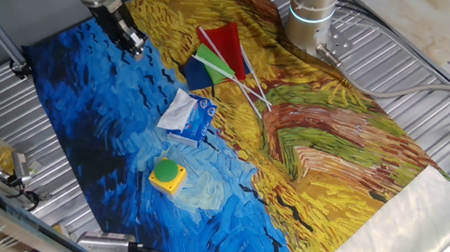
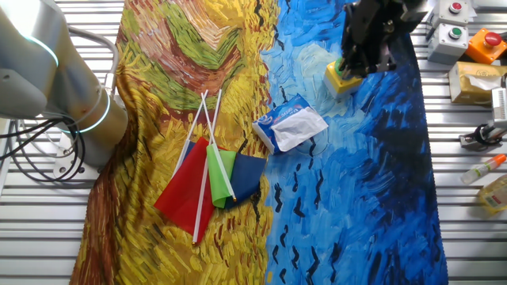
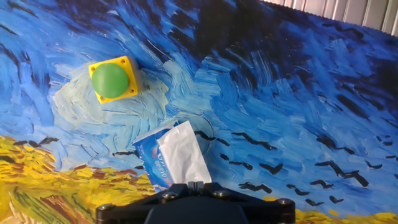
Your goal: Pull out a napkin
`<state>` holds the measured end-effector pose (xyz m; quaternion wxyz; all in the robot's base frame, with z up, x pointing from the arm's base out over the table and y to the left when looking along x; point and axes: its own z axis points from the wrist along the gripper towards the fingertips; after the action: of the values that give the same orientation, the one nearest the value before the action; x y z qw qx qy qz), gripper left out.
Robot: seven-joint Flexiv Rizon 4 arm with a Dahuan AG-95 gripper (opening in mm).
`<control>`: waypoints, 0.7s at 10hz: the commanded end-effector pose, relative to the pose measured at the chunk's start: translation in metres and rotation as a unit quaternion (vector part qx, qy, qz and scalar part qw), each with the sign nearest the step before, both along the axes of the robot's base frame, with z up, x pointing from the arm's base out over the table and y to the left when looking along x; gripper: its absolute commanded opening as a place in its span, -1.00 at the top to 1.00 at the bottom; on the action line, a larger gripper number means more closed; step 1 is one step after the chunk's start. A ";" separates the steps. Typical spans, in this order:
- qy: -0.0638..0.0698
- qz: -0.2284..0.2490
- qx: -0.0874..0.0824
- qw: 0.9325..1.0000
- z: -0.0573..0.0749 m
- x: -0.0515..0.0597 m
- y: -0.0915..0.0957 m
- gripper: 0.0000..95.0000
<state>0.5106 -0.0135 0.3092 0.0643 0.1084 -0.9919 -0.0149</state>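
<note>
The napkin (image 1: pixel 177 111) is a creased white sheet that sticks out of the top of a small blue tissue packet (image 1: pixel 201 121) lying mid-cloth. Both show in the other fixed view, napkin (image 2: pixel 301 130) and packet (image 2: pixel 276 120), and in the hand view, napkin (image 3: pixel 184 155) and packet (image 3: pixel 151 160). My gripper (image 1: pixel 135 44) hangs high above the blue part of the cloth, well clear of the packet. It also shows in the other fixed view (image 2: pixel 360 63). In the hand view the gripper (image 3: pixel 196 184) has its jaws together with nothing between them.
A yellow box with a green button (image 1: pixel 167 174) sits on the cloth near the packet. Red, green and blue flags on white sticks (image 1: pixel 220 53) lie beyond it. The arm's base (image 1: pixel 313 1) stands at the cloth's edge. Button boxes (image 2: pixel 453 32) and bottles (image 2: pixel 485 169) lie off the cloth.
</note>
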 end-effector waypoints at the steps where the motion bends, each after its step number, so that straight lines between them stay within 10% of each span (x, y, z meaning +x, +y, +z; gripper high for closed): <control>1: -0.006 -0.005 0.000 1.000 -0.008 -0.003 0.002 0.60; 7: -0.016 -0.004 0.000 1.000 -0.029 -0.007 0.005 0.60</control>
<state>0.5040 -0.0077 0.2765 0.0507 0.1052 -0.9931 -0.0143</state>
